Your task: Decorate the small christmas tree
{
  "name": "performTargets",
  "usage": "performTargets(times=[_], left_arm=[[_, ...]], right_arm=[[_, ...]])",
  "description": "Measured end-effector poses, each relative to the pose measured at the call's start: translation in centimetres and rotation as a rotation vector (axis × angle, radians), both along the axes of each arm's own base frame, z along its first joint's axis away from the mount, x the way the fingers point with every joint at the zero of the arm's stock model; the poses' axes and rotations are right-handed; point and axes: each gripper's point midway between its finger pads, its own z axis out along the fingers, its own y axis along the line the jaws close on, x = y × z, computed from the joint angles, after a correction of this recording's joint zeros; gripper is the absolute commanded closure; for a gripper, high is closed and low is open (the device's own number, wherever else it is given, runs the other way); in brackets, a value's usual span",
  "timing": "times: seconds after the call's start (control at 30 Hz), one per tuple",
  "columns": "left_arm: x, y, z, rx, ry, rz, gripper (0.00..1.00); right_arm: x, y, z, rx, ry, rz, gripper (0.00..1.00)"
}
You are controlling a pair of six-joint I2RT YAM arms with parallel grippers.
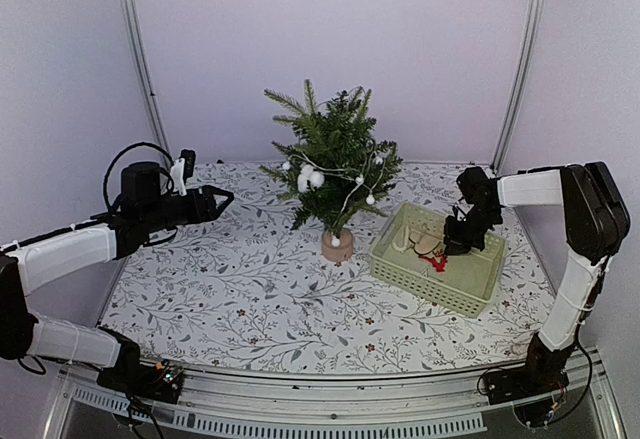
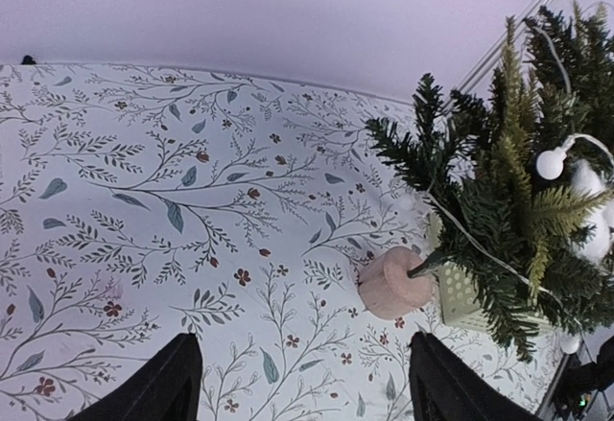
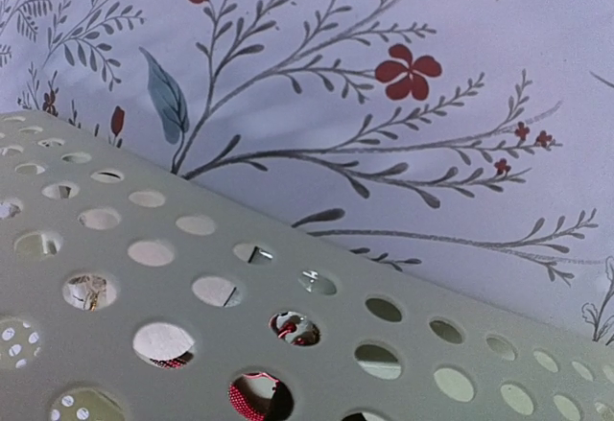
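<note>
The small christmas tree (image 1: 335,164) is standing upright on its round tan base (image 1: 337,246) near the middle of the table (image 1: 230,289), just left of a pale green basket (image 1: 425,284). The decorating is looking partly done. A string of white balls (image 1: 312,176) is already running across the branches, and the left wrist view is showing the same cord and balls (image 2: 552,163) draped through the needles. A cluster of bigger, fluffy white balls is also hanging on the tree.

The rest of the decorations are lying in the basket: some pale wooden-looking pieces (image 1: 425,242) and a small red item (image 1: 436,263). Seen from the right wrist, something red with white dots (image 3: 251,394) is peeking through the holes in the basket wall (image 3: 192,277).

The right arm (image 1: 530,189) is reaching down into the basket, close to those pieces. Its jaws are closed tight, but no view is showing whether anything is pinched between them, so I cannot tell if an ornament is being picked up.

The left arm (image 1: 70,249) is hovering above the table to the left of the tree, well apart from it. Its jaws are standing wide with nothing between the fingers (image 2: 163,383).

By my judgement, most of the work is yet to be done: each piece in the basket needs lifting out and hanging on a branch.
</note>
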Motion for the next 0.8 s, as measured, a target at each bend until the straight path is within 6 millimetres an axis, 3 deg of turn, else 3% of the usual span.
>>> performTargets(times=[0.23, 0.47, 0.8], left_arm=[[-0.1, 0.0, 0.0, 0.005, 0.0, -0.002, 0.24], [-0.4, 0.1, 1.1, 0.004, -0.032, -0.007, 0.24], [-1.9, 0.1, 3.4, 0.011, -0.1, -0.043, 0.21]], right_arm=[[0.0, -0.1, 1.5, -0.001, -0.036, 0.005, 1.0], [-0.1, -0.5, 6.8, 0.011, -0.18, 0.007, 1.0], [-1.4, -0.7, 11.8, 0.039, -0.321, 0.04, 1.0]])
